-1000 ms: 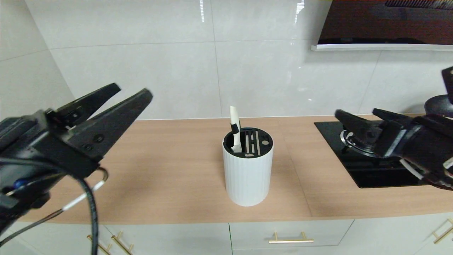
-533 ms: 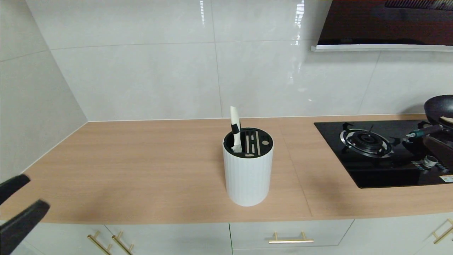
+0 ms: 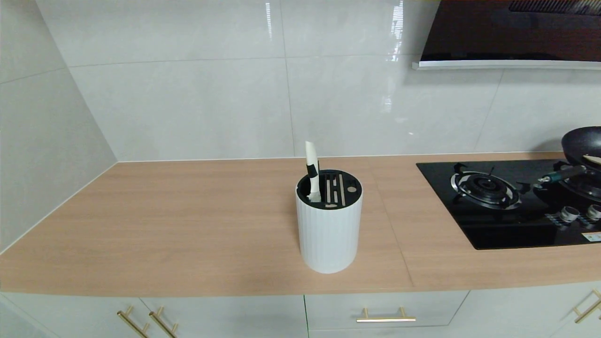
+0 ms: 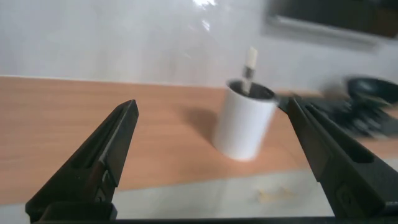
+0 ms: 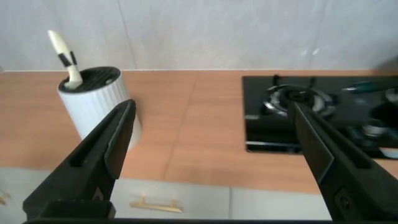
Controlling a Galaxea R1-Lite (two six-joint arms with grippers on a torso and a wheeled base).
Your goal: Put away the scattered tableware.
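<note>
My left gripper [image 4: 211,104] is spread wide with nothing between its fingers. Ahead of it and well apart, the white ribbed holder [image 4: 244,127] stands upright on the wooden counter [image 4: 74,118], with a white-and-black handled utensil [image 4: 250,62] sticking up out of its slotted top. My right gripper [image 5: 212,107] is likewise wide open and empty, with the same holder ahead of it just past one fingertip and the black hob [image 5: 267,130], which carries a dark pan [image 3: 580,141], ahead past the other.
</note>
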